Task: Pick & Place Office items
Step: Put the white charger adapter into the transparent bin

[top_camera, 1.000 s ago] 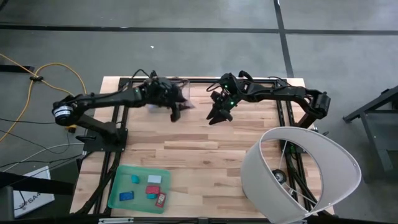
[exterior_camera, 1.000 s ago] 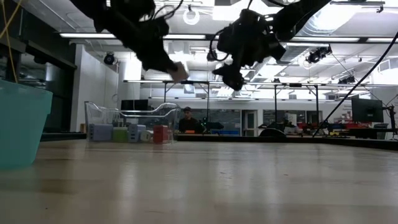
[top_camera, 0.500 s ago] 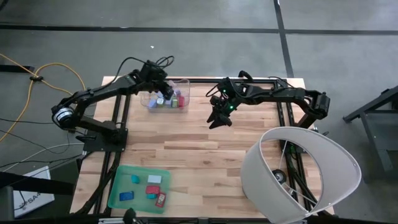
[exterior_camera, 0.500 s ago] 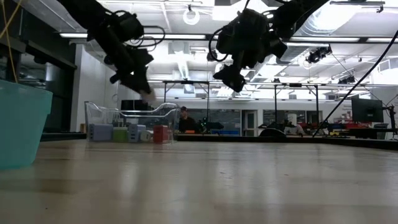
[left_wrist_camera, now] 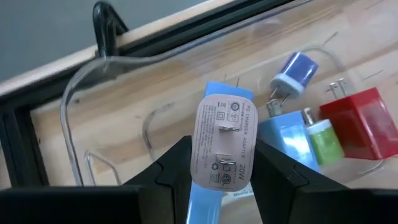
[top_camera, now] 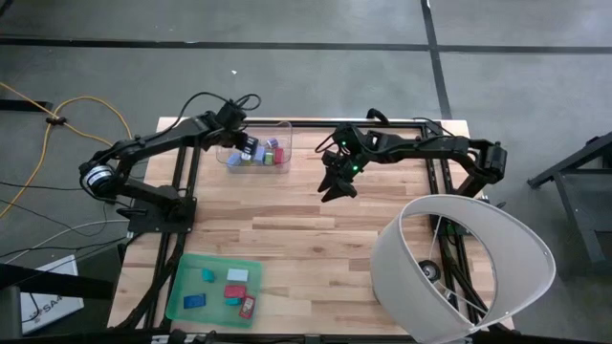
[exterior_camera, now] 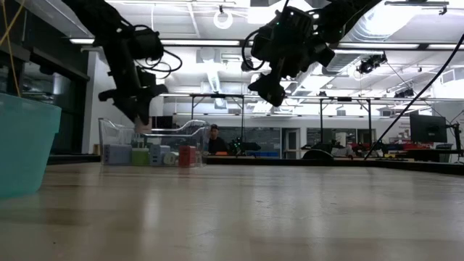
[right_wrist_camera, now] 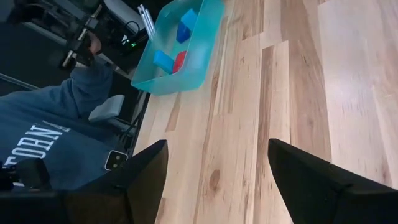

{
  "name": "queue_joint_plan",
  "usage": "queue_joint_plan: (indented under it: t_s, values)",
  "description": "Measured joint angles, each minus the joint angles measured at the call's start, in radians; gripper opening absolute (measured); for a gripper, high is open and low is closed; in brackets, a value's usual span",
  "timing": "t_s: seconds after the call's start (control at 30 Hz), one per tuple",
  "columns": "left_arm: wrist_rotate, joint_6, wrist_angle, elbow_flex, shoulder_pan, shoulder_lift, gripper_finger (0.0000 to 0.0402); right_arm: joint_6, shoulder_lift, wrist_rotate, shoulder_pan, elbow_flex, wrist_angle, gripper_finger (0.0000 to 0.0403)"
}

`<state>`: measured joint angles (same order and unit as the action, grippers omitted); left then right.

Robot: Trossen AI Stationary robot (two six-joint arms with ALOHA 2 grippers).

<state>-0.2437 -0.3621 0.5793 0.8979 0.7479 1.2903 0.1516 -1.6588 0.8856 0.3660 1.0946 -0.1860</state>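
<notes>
Wooden tabletop under both arms: the left gripper (left_wrist_camera: 217, 180) has swung over the clear bin (top_camera: 282, 125), clamping a white 2-prong charger (left_wrist_camera: 227, 140) above the plugs already inside, so release looks next. Meanwhile the right gripper (top_camera: 337, 183) waits mid-table, jaws spread and empty.

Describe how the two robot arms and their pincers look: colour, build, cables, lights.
Both arms are dark, slim and jointed, built of black links. The left pincer has two broad, matte black fingers with angular inner edges. Loose black cables loop above the left arm's wrist. The right pincer has the same two black wedge-shaped fingers. A small green light glows on the right arm's wrist.
</notes>
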Motion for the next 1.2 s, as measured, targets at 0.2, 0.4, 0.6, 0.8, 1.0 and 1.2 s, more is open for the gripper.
queue_joint_plan:
  t_s: [0.2,0.4,0.6,0.8,1.0,1.2]
  values:
    - [-0.099,-0.062,-0.001,-0.026,-0.016,0.002,0.0125,0.000,0.000,0.003,0.000,0.000,-0.001,0.0263]
    - [-0.134,-0.083,-0.003,-0.037,-0.033,0.035,0.0125,0.000,0.000,0.003,0.000,0.000,-0.001,0.0263]
    - [-0.211,-0.109,-0.004,-0.038,-0.033,0.111,0.0125,0.000,0.000,0.005,0.000,0.000,-0.002,0.0263]
    - [-0.237,-0.110,-0.008,-0.038,-0.033,0.152,0.0125,0.000,0.000,0.003,0.000,0.000,-0.006,0.0263]
    - [-0.242,-0.110,-0.009,-0.038,-0.039,0.167,0.0125,0.000,0.000,0.003,0.000,0.000,-0.006,0.0263]
    - [-0.242,-0.084,-0.010,-0.038,-0.039,0.167,0.0131,0.000,0.000,0.003,0.000,0.000,-0.006,0.0263]
